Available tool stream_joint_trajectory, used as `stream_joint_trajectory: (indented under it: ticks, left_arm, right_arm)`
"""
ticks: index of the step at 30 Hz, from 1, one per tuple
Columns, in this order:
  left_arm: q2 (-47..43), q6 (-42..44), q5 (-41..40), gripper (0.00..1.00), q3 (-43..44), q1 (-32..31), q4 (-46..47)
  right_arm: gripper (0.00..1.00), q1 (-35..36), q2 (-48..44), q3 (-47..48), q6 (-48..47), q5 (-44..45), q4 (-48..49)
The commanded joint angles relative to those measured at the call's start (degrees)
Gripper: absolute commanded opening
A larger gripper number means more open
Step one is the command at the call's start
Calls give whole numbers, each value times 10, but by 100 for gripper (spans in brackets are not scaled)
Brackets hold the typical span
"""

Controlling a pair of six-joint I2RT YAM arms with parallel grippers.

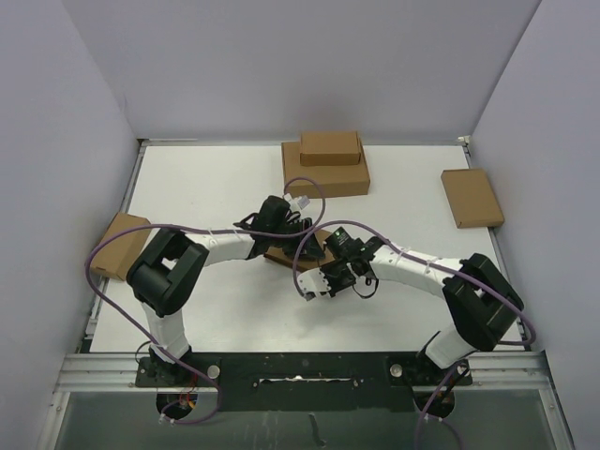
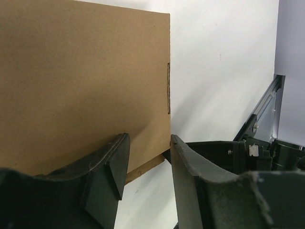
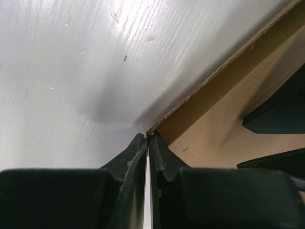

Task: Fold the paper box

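**Top view.** The box (image 1: 281,255) is lying mid-table (image 1: 234,314), largely covered by my two wrists, which are hanging over it from either side.

**Left wrist view.** My left gripper (image 2: 147,143) is standing partly open. A brown panel (image 2: 81,81) of the box is filling the upper left of the picture. The panel's right edge is running straight down into the gap between my fingers. The left finger (image 2: 112,167) is overlapping the panel's face, and the right finger (image 2: 190,167) is sitting just beside that edge. I cannot tell whether either pad is pressing the cardboard, and I am making out no grip across the jaws. A second cardboard edge (image 2: 143,170) is showing low in the gap, beneath the panel.

**Right wrist view.** My right gripper (image 3: 147,136) is closed, its tips meeting low over the table, right at the corner of a raised flap (image 3: 214,86) of the box. I cannot tell whether a sliver of cardboard is being pinched there. The box's inner face (image 3: 214,138) is spreading away to the right of the flap.

**Background, top view.** A large box (image 1: 325,178) is sitting at the far edge of the table with a small box (image 1: 330,147) on top. A right box (image 1: 472,197) is lying near the right wall. A left box (image 1: 120,246) is resting at the left edge.
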Motion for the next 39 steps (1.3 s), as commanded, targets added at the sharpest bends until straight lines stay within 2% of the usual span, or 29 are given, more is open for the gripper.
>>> stream_joint_trajectory:
  ticks: [1, 21, 39]
  left_arm:
    - [26, 25, 22, 39, 16, -3, -39]
    - [42, 32, 50, 39, 29, -2, -35]
    - [43, 34, 56, 39, 29, -2, -37]
  right_arm:
    - [5, 7, 11, 35, -23, -15, -18]
    - [6, 18, 42, 110, -80, -32, -100]
    - [8, 49, 91, 165, -53, -2, -137]
